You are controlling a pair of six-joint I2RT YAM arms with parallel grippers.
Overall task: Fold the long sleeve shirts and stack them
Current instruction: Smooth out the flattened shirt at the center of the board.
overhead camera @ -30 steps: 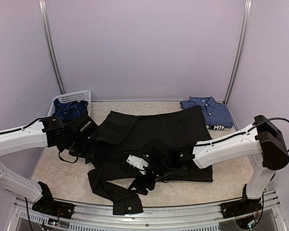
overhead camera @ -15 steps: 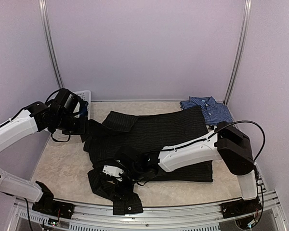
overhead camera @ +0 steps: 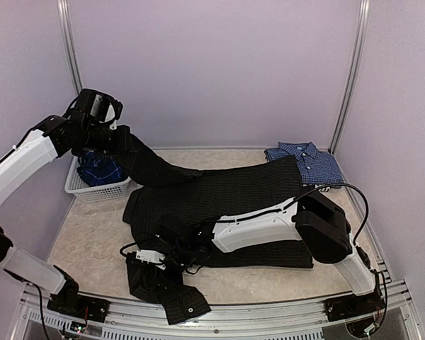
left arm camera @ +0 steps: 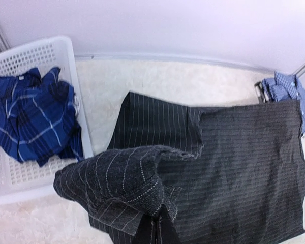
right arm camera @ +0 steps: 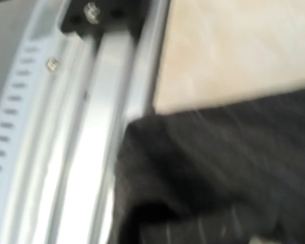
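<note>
One sleeve of the black shirt (overhead camera: 227, 191) hangs clamped in the left hand (overhead camera: 119, 139). Right hand (overhead camera: 146, 260) seems cloth-hidden; I cannot tell its grip.

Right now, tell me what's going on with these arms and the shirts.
Two robot arms are working on a black pinstriped cloth shirt spread across the table. The left claw holds one part of it raised above the far left side. The right claw is down low at the shirt's near-left part, its grip unclear. A folded blue-and-white checked shirt lies at the far right, and a dark blue plaid shirt sits crumpled in the white plastic lattice basket.
</note>
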